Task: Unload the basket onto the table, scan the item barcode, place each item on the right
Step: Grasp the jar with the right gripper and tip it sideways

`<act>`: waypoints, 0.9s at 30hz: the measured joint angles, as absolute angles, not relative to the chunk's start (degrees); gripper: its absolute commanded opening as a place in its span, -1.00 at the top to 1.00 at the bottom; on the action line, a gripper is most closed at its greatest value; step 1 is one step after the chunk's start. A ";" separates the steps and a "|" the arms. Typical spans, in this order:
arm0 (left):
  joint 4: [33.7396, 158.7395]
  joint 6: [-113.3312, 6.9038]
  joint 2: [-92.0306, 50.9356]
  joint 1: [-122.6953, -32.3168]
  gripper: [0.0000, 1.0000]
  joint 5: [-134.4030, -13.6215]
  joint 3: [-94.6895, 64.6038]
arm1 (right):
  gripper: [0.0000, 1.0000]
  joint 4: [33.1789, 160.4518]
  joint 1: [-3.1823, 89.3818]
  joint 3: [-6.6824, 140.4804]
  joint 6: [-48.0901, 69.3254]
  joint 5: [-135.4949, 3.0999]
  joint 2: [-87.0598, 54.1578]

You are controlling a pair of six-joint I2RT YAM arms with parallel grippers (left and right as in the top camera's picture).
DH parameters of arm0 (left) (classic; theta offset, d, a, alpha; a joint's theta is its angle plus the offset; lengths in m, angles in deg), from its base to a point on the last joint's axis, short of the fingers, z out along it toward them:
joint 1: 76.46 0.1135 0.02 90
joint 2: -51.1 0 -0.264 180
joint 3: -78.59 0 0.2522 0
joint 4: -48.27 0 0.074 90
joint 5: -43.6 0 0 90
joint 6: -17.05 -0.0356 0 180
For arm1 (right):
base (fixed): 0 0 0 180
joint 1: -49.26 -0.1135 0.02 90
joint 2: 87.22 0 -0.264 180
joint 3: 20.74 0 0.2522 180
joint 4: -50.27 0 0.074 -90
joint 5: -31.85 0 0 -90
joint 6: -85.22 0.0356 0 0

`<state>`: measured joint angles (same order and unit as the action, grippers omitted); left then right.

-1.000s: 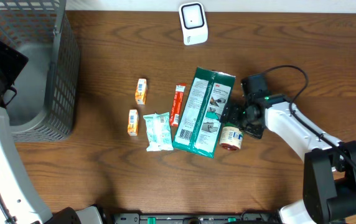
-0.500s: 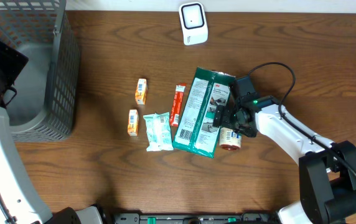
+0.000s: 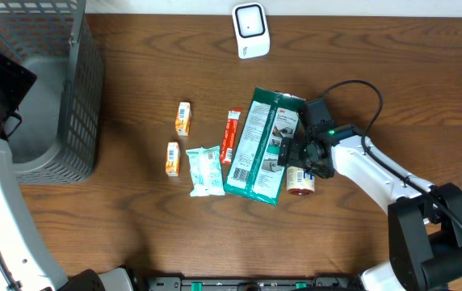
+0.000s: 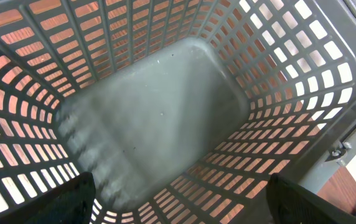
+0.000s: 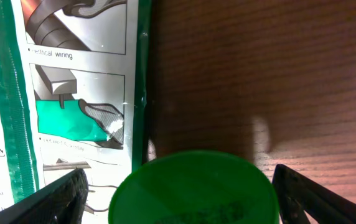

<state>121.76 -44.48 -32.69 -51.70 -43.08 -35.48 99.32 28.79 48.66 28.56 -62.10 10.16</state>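
**Get a snug hold on the little jar**

Far to the left, the left gripper (image 4: 184, 208) hangs over the grey basket (image 3: 77, 97) with its fingers wide apart and nothing in them. It can wait there.

The work is on the right. The right gripper (image 5: 181, 205) is down around the small jar (image 3: 300, 181), fingers spread wide and holding nothing. The jar lies on its side on the table (image 3: 134, 226), right beside the big green pack (image 3: 262, 145).

I think the pick-up comes next. One finger should press each side of the round body, under the lid, not on it, and miss the pack. Then the label should face the white scanner (image 3: 250, 31) — I can already see the barcode.

The basket is stiff plastic mesh. The pack is flat, shiny and crinkly. The jar is hard and round with a smooth green lid, so it may slip or roll.
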 measured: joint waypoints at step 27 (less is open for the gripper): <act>121.76 -44.48 -32.69 -51.70 -0.76 -43.08 -35.48 | -0.65 96.70 28.79 48.66 14.31 -61.71 10.16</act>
